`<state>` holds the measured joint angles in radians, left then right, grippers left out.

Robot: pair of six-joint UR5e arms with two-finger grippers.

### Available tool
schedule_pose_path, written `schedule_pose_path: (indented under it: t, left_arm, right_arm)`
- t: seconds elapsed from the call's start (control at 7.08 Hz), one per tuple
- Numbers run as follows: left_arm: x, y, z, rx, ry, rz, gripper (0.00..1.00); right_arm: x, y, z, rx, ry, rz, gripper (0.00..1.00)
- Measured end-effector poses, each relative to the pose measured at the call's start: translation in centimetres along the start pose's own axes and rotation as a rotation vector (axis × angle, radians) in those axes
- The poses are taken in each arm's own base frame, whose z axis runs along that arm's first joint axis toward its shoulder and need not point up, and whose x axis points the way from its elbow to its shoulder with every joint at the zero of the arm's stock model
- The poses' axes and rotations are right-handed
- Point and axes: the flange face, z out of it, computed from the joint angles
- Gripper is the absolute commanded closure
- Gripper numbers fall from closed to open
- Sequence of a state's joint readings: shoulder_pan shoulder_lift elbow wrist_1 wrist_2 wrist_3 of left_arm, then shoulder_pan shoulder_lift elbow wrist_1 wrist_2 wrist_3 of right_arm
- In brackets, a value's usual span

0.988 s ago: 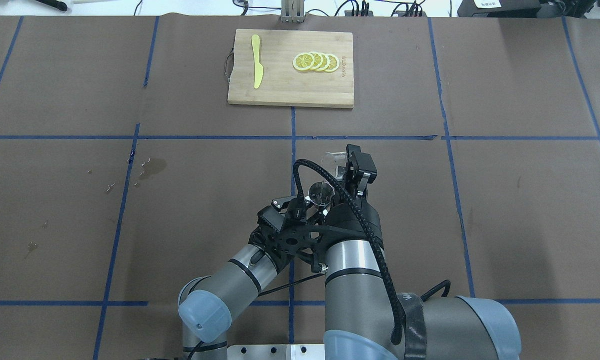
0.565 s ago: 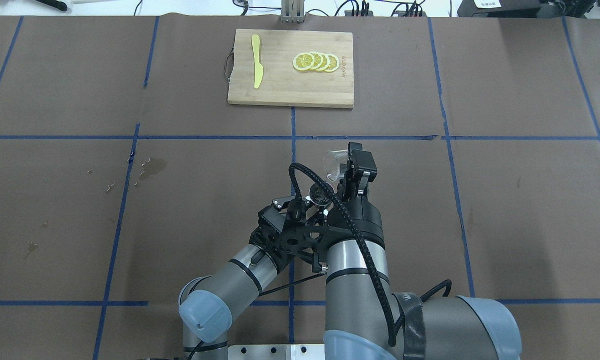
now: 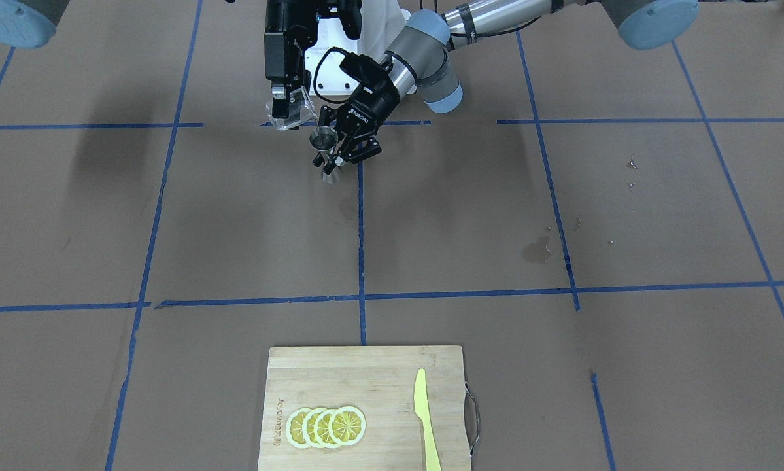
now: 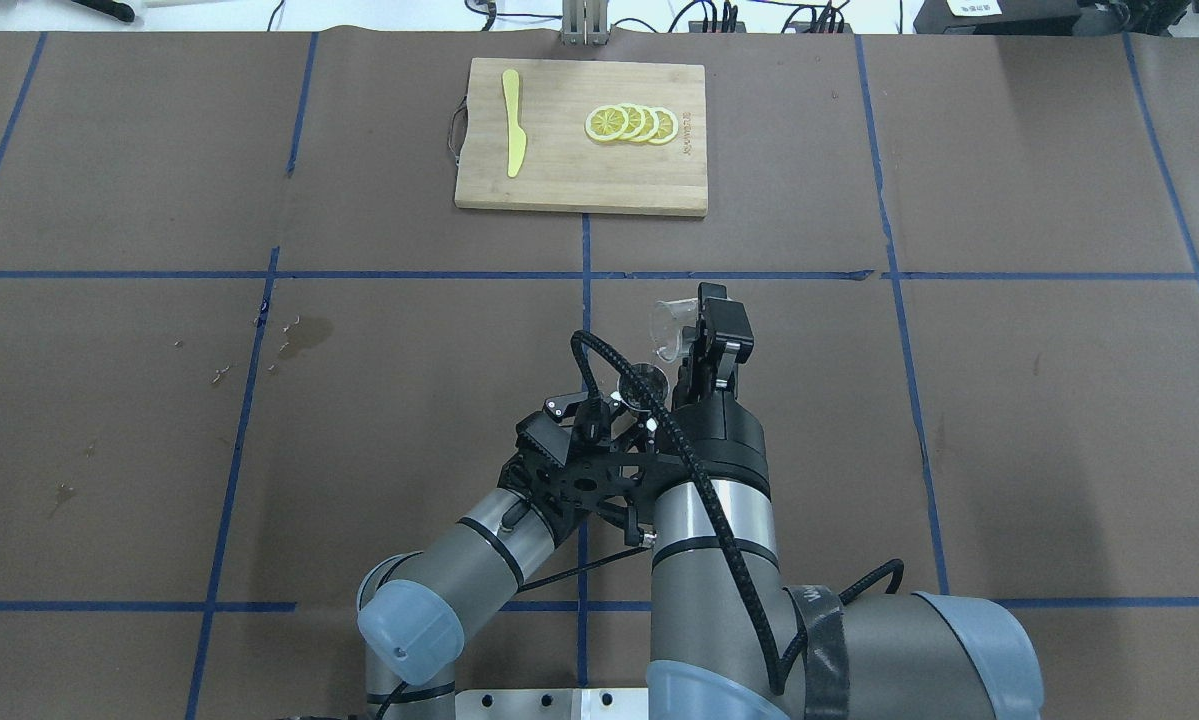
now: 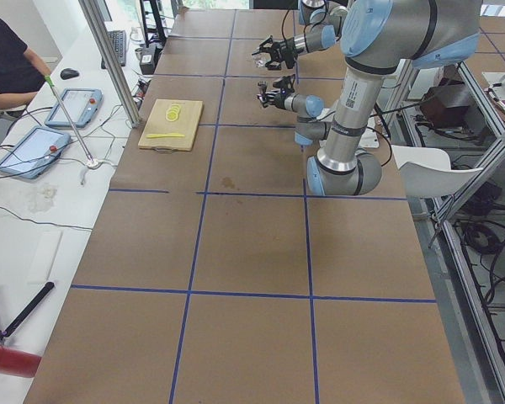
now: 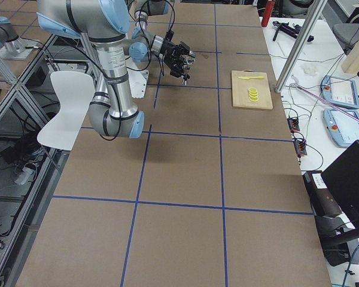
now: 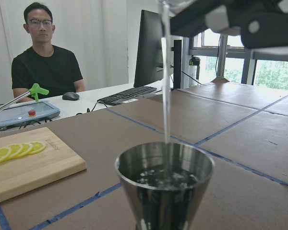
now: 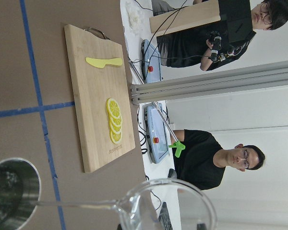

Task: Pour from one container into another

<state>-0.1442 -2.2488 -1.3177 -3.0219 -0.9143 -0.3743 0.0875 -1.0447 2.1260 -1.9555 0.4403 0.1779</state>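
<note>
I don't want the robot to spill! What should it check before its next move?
1. Right hand grips the glass cup: ok.
2. Left hand holds the jigger upright: ok.
3. Stream lands inside the jigger: ok.
4. Liquid sits below the jigger's rim: ok.
5. How much is left in the glass cup: cannot tell.

Wrist cameras close on jigger (image 7: 165, 191) (overhead apparently shares it) — side views distant.
</note>
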Motion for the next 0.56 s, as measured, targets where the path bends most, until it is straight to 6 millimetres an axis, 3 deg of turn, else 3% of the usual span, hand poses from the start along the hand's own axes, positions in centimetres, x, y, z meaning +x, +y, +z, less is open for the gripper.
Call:
schedule_pose_path:
  t: [0.56]
  left_arm:
    - [0.0, -0.01, 0.0, 0.0, 0.0, 0.0, 1.0]
  right_arm:
    - [0.19, -0.23, -0.1, 0.003, 0.0, -0.001, 1.0]
